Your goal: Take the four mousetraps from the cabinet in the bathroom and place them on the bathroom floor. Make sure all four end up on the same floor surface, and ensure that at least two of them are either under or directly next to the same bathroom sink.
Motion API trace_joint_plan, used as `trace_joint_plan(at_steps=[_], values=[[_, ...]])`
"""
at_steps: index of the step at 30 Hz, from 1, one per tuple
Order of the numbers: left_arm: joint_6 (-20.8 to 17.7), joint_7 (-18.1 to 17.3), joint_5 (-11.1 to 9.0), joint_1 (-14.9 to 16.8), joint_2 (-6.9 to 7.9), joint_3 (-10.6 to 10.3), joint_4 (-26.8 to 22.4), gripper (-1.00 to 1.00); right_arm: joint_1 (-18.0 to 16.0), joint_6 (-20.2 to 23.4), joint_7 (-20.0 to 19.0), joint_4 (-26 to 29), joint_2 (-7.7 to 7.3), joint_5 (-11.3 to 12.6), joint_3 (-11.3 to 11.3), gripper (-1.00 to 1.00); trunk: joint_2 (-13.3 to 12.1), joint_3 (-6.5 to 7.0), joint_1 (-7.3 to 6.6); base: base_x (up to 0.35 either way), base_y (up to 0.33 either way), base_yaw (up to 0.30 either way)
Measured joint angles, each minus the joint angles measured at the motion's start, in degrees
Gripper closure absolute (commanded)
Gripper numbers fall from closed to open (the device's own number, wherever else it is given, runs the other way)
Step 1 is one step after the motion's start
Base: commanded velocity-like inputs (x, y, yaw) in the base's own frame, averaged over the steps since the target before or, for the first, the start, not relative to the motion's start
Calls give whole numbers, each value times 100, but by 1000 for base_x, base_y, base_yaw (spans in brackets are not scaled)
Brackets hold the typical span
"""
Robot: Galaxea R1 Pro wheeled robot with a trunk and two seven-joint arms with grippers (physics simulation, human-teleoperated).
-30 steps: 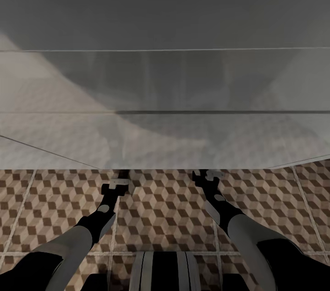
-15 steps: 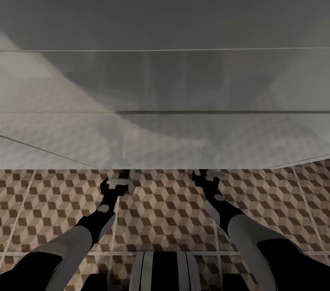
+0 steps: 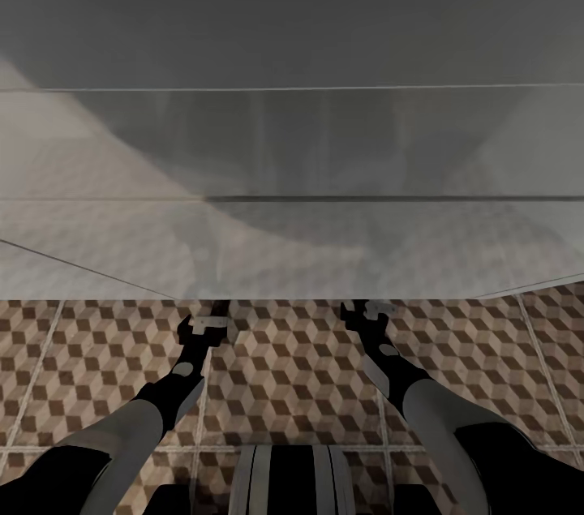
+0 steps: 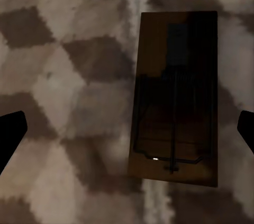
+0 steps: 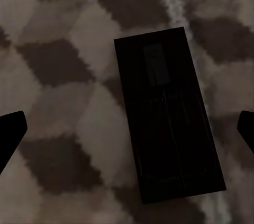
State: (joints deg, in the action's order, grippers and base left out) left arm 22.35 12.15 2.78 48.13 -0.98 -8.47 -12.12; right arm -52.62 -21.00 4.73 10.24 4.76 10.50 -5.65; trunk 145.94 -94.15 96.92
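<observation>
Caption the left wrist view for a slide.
Open left gripper above a mousetrap lying flat on the bathroom floor.

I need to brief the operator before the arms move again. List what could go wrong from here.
1. Both grippers, left and right, hang open low over a mousetrap and another mousetrap lying on the bathroom floor; a careless lift or sweep could knock either trap away.
2. The pale ledge hides the traps from the head view, so a shift might go unnoticed.
</observation>
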Motion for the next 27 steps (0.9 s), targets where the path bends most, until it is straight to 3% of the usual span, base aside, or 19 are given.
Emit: trace_joint_plan(at_steps=[27], values=[[67,-4,31,0,-8,-10,-14,-100,0,8,0,0,0,-8,0,-100,0,0,0,0,0,0]])
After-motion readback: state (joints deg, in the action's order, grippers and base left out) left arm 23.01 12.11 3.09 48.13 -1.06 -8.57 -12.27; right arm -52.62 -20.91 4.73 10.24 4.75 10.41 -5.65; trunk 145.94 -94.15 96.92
